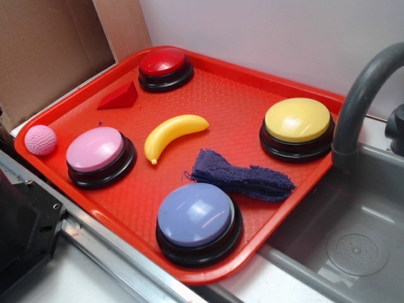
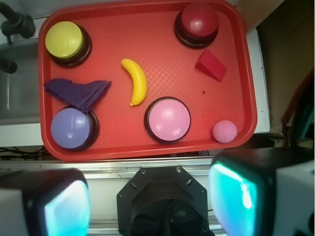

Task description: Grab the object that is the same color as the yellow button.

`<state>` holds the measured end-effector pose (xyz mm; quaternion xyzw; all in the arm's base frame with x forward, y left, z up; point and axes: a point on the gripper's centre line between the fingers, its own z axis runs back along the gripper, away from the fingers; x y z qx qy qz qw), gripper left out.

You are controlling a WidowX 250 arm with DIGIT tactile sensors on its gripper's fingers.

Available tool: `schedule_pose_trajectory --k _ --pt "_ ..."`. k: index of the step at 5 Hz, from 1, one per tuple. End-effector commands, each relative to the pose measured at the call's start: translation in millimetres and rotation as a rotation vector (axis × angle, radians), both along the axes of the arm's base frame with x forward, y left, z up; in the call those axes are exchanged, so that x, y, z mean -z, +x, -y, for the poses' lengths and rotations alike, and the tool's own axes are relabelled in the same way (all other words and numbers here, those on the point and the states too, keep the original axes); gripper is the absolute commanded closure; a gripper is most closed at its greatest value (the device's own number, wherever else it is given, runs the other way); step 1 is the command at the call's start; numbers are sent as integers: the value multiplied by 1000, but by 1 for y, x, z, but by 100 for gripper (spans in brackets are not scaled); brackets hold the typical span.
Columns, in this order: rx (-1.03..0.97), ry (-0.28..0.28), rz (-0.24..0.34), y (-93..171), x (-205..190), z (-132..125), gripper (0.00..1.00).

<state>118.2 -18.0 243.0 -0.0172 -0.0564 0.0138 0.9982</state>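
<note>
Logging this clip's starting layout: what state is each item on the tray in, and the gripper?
banana: lying flat on the tray, untouched
yellow button: upright, nothing on it
pink button: upright, nothing on it
lavender-blue button: upright, cloth edge beside it
red button: upright, nothing on it
purple cloth: crumpled
red wedge: resting on the tray
pink ball: sitting at the tray rim
gripper: open, holding nothing

banana yellow | yellow button pale yellow, black base | tray red, textured | cloth navy
</note>
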Motion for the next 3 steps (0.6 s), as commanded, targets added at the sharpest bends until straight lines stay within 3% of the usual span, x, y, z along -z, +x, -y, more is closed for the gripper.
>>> schedule_pose_trajectory --k 1,2,3 --pt "0 0 0 0 0 0 0" --pt "-63 6 -29 15 2 -11 0" --pt "-91 -30 55 38 -16 -16 0"
